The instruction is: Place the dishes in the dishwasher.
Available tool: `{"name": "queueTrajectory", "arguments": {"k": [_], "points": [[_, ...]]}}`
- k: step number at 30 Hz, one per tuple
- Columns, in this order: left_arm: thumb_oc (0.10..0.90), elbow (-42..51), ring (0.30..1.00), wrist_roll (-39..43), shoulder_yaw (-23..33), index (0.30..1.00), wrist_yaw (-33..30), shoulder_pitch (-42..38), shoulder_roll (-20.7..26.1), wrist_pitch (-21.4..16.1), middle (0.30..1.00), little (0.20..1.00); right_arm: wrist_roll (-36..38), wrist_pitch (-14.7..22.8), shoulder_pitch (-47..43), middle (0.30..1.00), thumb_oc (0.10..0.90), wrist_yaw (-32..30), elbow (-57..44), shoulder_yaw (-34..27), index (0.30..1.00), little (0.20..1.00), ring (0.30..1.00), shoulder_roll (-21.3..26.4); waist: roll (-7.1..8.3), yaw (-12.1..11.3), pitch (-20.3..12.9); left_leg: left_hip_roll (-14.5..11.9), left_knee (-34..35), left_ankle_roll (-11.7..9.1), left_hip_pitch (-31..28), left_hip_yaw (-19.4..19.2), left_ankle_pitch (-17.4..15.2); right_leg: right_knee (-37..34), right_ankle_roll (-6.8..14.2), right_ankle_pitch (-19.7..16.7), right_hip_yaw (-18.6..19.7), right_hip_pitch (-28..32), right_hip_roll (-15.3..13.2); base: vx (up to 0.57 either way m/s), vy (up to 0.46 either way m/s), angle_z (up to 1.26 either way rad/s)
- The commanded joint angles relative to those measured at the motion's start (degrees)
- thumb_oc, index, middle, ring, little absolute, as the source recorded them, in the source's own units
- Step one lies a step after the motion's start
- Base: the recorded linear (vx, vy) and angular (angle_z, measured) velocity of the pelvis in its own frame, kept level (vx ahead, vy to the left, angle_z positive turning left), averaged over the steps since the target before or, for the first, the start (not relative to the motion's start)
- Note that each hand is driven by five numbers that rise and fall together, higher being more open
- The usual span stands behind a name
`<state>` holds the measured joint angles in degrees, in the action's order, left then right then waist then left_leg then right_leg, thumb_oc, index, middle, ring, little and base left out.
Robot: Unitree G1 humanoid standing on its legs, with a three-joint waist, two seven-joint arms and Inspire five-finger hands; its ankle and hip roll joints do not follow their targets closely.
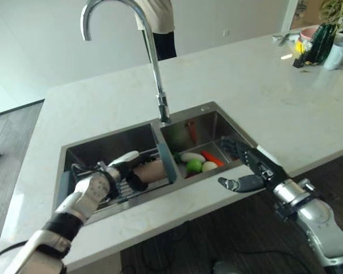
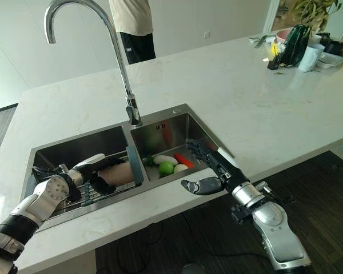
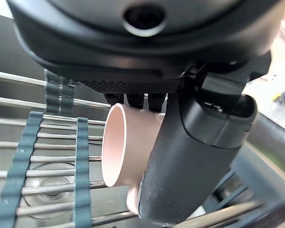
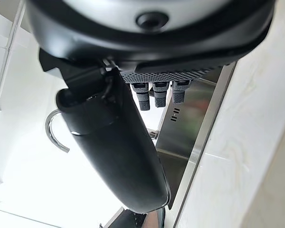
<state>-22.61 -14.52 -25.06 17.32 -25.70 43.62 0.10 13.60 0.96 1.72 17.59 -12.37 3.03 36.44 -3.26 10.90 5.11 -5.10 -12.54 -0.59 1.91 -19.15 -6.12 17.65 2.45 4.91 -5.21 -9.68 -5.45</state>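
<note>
One pink cup (image 3: pixel 121 147) at left hand (image 1: pixel 111 180)

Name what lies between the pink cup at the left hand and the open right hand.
In the left eye view, a grey-blue rack end and vegetables, a green round one included, lie between the pink cup, left hand and right hand.

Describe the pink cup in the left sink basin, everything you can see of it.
The cup is pale pink, matte and smooth, ceramic or plastic by its look, plain with a thin round rim. It lies on its side on the wire rack over the left basin, beside the divider. The left hand is closing on it, thumb across its side, fingers still nearly spread.
</note>
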Motion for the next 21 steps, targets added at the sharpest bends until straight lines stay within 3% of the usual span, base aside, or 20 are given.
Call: {"name": "queueTrajectory", "arguments": {"k": [1,6,12,13,21], "points": [[0.400,-1.03,0.300,-1.81,1.46,0.300,-1.60,-7.10,-0.30,-0.58,0.300,0.300,0.75,4.66,-5.88,0.900,0.800,0.36,-2.42,-1.17,0.900,0.900,0.900,0.06,-0.34,0.16,-3.77,-2.34,-4.64,-1.28,0.66,2.79,-7.56,-0.46,6.60,4.29,-0.99,2.51,-2.07,0.00,0.000,0.00],[0.400,-0.88,0.300,-2.64,3.31,0.300,-5.08,-5.06,0.43,-0.77,0.300,0.300,0.56,3.84,-5.15,0.900,0.800,0.65,-2.59,-1.77,0.900,0.900,0.900,0.26,-0.05,-0.38,-3.58,-2.35,-4.64,-1.37,0.76,3.10,-7.42,-0.46,6.58,4.33,-1.36,2.66,-2.24,0.00,0.000,0.00],[0.400,5.43,0.300,-1.30,10.47,0.300,-12.16,0.40,2.56,-2.21,0.300,0.300,0.30,3.81,-3.93,0.900,0.800,-0.19,-3.23,-3.40,0.900,0.900,0.900,-0.15,0.30,-2.37,-3.30,-2.21,-4.64,-1.57,1.24,4.31,-7.10,-0.46,6.48,4.53,-2.87,3.09,-2.95,0.00,0.002,0.04],[0.400,12.16,0.300,0.67,18.66,0.300,-19.86,6.04,3.58,-4.77,0.300,0.300,-0.06,4.99,-2.90,0.900,0.800,-2.43,-3.89,-5.25,0.900,0.900,0.900,-1.61,0.64,-4.50,-3.09,-2.08,-4.64,-1.73,1.72,5.43,-6.97,-0.46,6.45,4.73,-4.23,3.43,-3.61,-0.01,-0.003,0.18],[0.400,26.66,0.300,3.18,37.13,0.300,-31.52,22.07,0.43,-11.63,0.300,0.300,0.69,9.13,0.76,0.900,0.800,-8.56,-7.67,-10.34,0.900,0.900,0.900,-6.56,0.97,-7.97,-2.88,-1.94,-4.64,-2.05,2.56,7.44,-6.78,-0.46,6.11,5.42,-6.81,4.15,-4.67,-0.02,-0.016,0.26]]}}
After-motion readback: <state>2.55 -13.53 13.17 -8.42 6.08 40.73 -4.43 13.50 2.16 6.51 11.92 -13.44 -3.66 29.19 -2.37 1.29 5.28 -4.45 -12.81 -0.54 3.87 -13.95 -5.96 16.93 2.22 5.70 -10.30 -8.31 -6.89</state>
